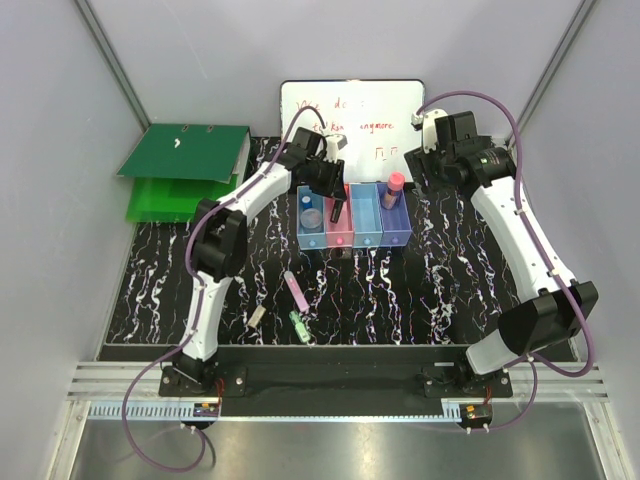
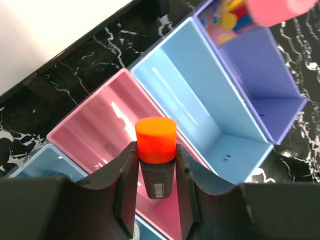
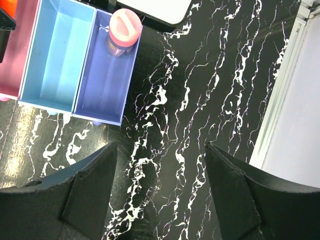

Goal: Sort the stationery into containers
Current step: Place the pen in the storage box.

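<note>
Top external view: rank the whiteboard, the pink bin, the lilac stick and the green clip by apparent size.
1. whiteboard
2. pink bin
3. lilac stick
4. green clip, only a little smaller than the stick

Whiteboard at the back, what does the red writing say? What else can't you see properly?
Top view: the whiteboard writing is only partly readable, with "do" and "anymore" among the words.
Left wrist view: the orange-capped marker has its lower end hidden between the fingers of the left tool.
Right wrist view: the pink-capped tube has its body mostly hidden under its own cap.
Top view: the small grey block is too small to identify.
</note>
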`<state>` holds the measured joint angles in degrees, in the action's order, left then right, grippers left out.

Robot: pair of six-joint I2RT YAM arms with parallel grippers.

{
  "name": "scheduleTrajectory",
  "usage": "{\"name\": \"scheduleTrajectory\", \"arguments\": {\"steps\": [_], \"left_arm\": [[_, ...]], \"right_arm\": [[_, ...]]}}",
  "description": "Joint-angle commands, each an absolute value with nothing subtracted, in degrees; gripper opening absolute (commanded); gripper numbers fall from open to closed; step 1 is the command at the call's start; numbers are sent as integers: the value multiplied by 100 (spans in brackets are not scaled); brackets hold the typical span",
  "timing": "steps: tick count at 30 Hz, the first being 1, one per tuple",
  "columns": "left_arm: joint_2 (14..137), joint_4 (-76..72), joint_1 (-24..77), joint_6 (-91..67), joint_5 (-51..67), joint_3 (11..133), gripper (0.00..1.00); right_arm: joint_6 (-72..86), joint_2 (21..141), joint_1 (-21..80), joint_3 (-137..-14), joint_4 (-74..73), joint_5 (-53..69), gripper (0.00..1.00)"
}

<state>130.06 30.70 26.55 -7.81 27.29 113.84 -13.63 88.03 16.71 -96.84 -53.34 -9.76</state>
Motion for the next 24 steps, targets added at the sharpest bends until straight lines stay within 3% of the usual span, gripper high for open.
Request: {"name": "scheduleTrajectory", "arguments": {"steps": [1, 8, 10, 15, 17, 24], "left_arm": [[13025, 2926, 2619, -905, 2470, 11356, 0], [12999, 3006, 2619, -756, 2189, 11303, 16], [13017, 3023, 2619, -712, 2153, 11303, 31], [13087, 3059, 2619, -721, 2179, 11346, 36], [13113, 3067, 2619, -721, 2188, 11364, 56], [13096, 3085, 2619, -642, 2346, 11426, 69]], "right_arm": [[-1283, 8578, 1617, -9721, -5168, -879, 78], [-1266, 8631, 1617, -9800, -5159, -835, 78], [-1257, 8640, 1617, -9844, -5151, -844, 78], [-1248, 8657, 1617, -9896, -5142, -835, 78], [-1257, 8649, 1608, -9896, -5142, -844, 78], [-1274, 8649, 1608, -9896, -5142, -861, 78]]}}
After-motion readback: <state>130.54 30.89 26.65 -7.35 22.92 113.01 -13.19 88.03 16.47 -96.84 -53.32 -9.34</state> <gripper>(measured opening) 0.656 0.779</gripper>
